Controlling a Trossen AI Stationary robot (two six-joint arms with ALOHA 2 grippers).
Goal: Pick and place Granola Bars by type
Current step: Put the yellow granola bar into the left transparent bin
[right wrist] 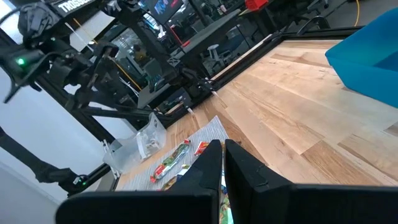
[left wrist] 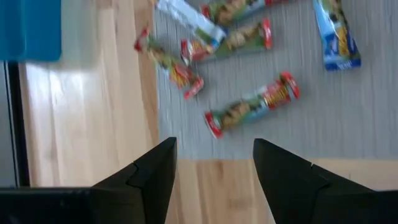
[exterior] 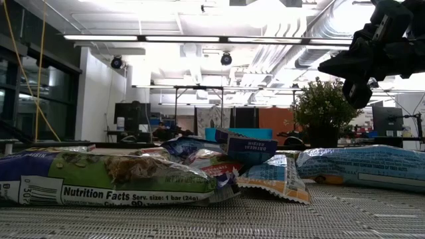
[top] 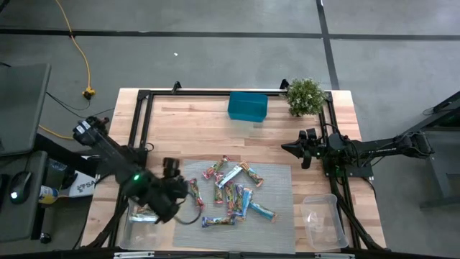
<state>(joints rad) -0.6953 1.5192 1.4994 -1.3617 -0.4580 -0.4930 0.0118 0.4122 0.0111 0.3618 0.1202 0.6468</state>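
Several granola bars (top: 233, 193) lie scattered on a grey mat (top: 277, 176), some light blue, others red, green and yellow. My left gripper (top: 185, 191) hangs open above the mat's left edge, pointing steeply down with nothing between its fingers (left wrist: 155, 177). In the left wrist view, a red and green bar (left wrist: 252, 104) lies flat on the mat just beyond the fingers. My right gripper (top: 287, 147) waits shut and level at the table's right, clear of everything. It also shows at the top right of the low view (exterior: 345, 63), and its shut fingers (right wrist: 239, 163) show in its own wrist view.
A clear tub (top: 140, 216) stands left of the mat near the front edge, with a pale bar in it. A second clear tub (top: 321, 219) stands at the front right. A teal box (top: 247, 106) and a small potted plant (top: 305, 96) are at the far edge. A black frame (top: 140, 122) borders the table.
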